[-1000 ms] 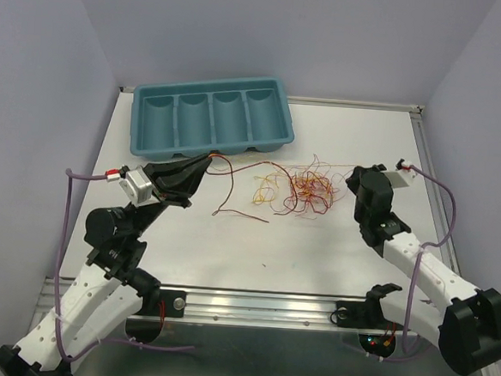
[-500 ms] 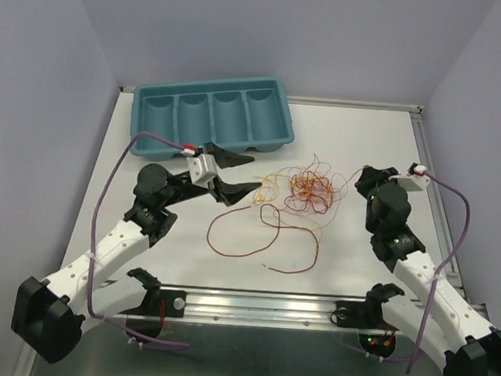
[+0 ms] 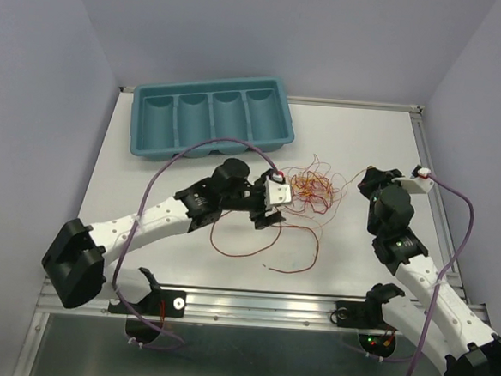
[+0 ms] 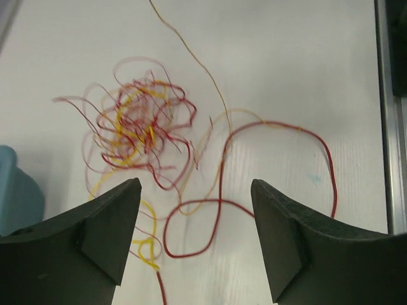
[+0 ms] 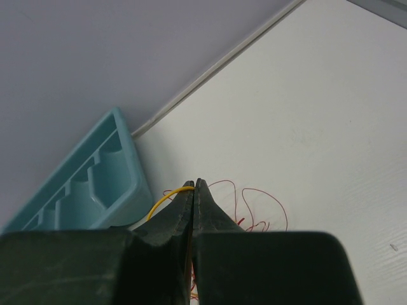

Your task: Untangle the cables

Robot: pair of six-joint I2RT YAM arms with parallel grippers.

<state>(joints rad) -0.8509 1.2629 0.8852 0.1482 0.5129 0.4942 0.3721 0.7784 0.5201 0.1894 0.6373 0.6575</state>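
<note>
Lab test cell: white table point(image 3: 366, 136) enclosed by plain lavender walls point(image 3: 270, 34).

The thin red, yellow and orange wire cables point(image 3: 311, 188) lay tangled at the middle of the white table point(image 3: 356, 273); the teal plastic 4-compartment tray point(image 3: 208, 86) stood behind-left.

The white table point(image 3: 357, 135) bears tangled cables point(image 3: 310, 190) and a teal tray point(image 3: 210, 121).

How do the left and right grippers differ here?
The left gripper is open, fingers wide apart; the right gripper is shut, fingers pressed together. The left gripper hangs over a loose red cable beside the tangle; the right gripper sits to the tangle's right. The left gripper grips nothing; a yellow strand meets the right gripper's tip, whether pinched I cannot tell. Both face the tangle.
</note>
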